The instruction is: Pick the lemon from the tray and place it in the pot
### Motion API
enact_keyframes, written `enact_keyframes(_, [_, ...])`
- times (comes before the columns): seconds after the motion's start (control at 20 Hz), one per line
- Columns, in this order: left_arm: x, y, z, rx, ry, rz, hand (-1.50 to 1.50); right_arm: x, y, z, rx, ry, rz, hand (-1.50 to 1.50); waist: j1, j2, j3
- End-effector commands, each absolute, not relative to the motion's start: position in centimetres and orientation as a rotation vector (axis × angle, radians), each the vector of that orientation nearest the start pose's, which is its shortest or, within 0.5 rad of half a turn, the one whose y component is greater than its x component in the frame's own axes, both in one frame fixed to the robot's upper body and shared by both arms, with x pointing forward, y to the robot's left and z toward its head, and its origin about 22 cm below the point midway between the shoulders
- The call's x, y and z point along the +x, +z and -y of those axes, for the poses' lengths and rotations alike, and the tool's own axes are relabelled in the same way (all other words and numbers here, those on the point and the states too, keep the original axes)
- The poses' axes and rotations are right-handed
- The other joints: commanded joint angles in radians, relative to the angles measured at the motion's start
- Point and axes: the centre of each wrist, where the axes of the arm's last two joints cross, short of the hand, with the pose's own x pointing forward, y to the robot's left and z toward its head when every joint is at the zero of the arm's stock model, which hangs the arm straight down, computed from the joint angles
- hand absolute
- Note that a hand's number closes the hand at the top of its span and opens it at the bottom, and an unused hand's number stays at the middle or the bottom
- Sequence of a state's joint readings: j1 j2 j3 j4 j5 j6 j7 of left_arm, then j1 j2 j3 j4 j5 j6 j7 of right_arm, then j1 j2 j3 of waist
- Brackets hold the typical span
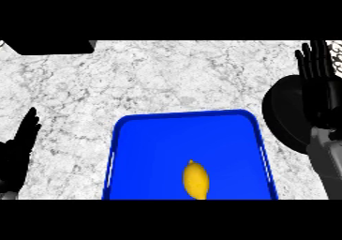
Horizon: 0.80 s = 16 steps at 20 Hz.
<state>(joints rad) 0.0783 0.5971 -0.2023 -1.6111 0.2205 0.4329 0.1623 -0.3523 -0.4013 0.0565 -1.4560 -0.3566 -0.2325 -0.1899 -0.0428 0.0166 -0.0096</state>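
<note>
Oval yellow lemon (196, 180) lying on the floor of the shallow blue rectangular plastic tray (183, 123), toward the tray's near edge and a little right of its middle, untouched and free of both hands. Round black pot (287, 117) just off the tray's right rim, largely hidden under the right arm, so rim and depth hard to judge. White-and-grey marbled counter (166, 75) beneath the tray. Dark box-like object (52, 46) well beyond the tray's far left corner.

Right hand (318, 75) beyond the tray's right far corner, above the pot, fingers straight and spread, holding nothing. Left hand (18, 145) off the tray's left side, fingers extended upward, relaxed, resting at the view's edge, also holding nothing.

Pick not yet begun, by the look of things. Likely next: right hand brought back across the tray's right rim and down onto the lemon.

Risks from here, as judgement only:
- Lemon rounded and tapered, apt to roll on the smooth tray floor if nudged by fingertips before closing.
- Raised tray rim between hand and lemon, a possible snag for a low approach, and a chance of shoving the tray.
- Forearm over the pot, a possible knock against its rim during the swing.
- Lemon close to the view's lower edge, so the grasp possibly hidden by the hand.
</note>
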Motion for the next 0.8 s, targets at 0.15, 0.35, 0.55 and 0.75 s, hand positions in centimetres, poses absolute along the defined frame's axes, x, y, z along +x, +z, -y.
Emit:
enact_keyframes(0.15, [25.5, 7.3, -28.1, 0.288, -0.066, 1.634, 0.00, 33.2, 13.8, 21.0, 0.317, 0.669, 1.846, 1.50, 0.102, -0.010, 0.001])
enact_keyframes(0.35, [26.4, 9.2, -25.6, 0.137, -0.036, 1.738, 0.00, 33.8, 19.6, 22.0, -0.094, 1.265, 1.840, 1.50, 0.108, -0.019, -0.010])
enact_keyframes(0.55, [28.2, 9.5, -25.0, 0.099, 0.030, 1.771, 0.00, 34.3, 19.5, 20.9, 0.199, 1.546, 1.762, -1.50, 0.074, 0.002, 0.008])
enact_keyframes(0.75, [29.0, 9.0, -24.8, 0.085, 0.035, 1.760, 0.00, 35.1, 21.0, 20.5, 0.329, 1.716, 1.777, -1.50, 0.065, -0.006, 0.010])
